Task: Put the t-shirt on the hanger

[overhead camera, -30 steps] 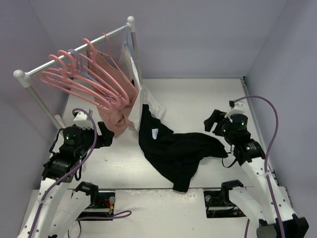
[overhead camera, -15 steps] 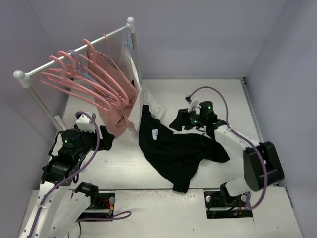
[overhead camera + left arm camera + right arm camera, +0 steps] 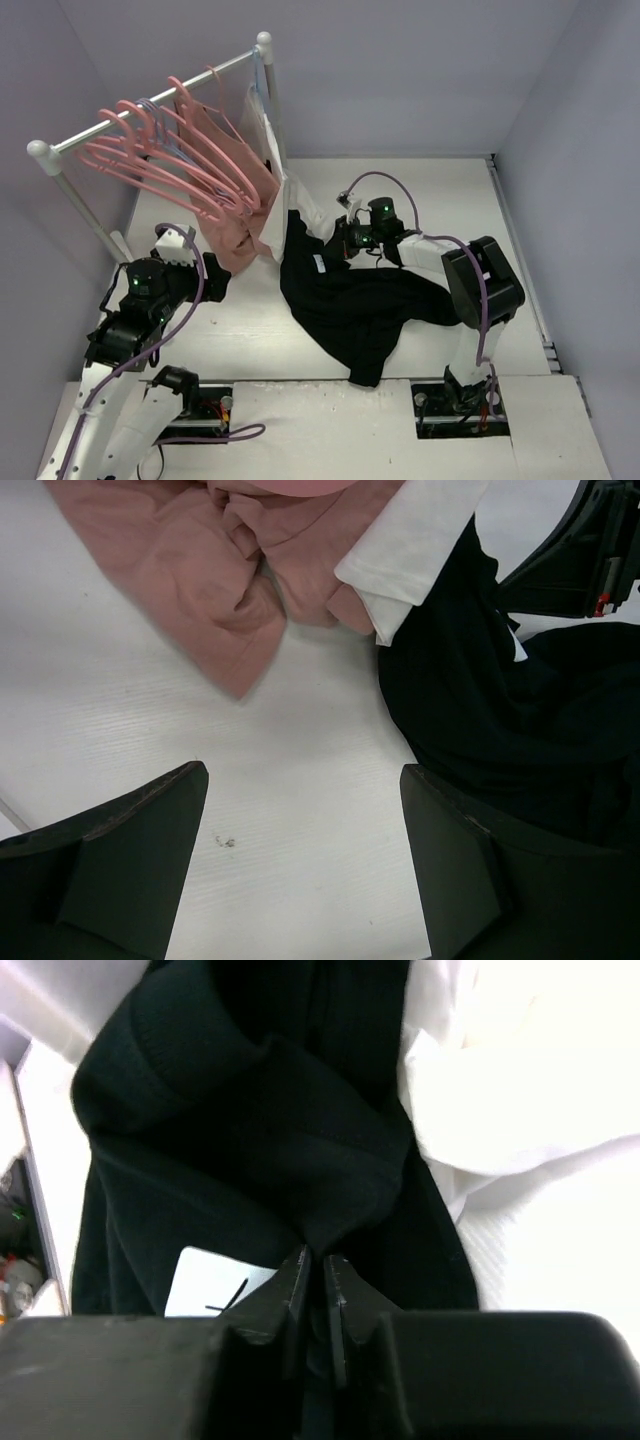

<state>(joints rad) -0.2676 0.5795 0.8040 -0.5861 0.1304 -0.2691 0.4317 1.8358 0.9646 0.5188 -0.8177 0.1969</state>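
From above, the t-shirt (image 3: pixel 360 310) is seen lying on the table (image 3: pixel 420 190) near the hanger (image 3: pixel 150 165) hung on the rail (image 3: pixel 150 105); at the left wrist, the left gripper (image 3: pixel 303 772) is held wide apart; at the right wrist, the right gripper (image 3: pixel 315 1260) is clenched on a fold of the t-shirt

This is a robotics lab test cell. A flat white worktop (image 3: pixel 420 190) is boxed in by plain pale lilac partition walls (image 3: pixel 400 80). Two white-and-black robot arms (image 3: pixel 120 340) are bolted at its near edge, with purple cables (image 3: pixel 380 174) looping off them. A small white clothes rail (image 3: pixel 225 63) carries pink plastic hangers (image 3: pixel 150 165).
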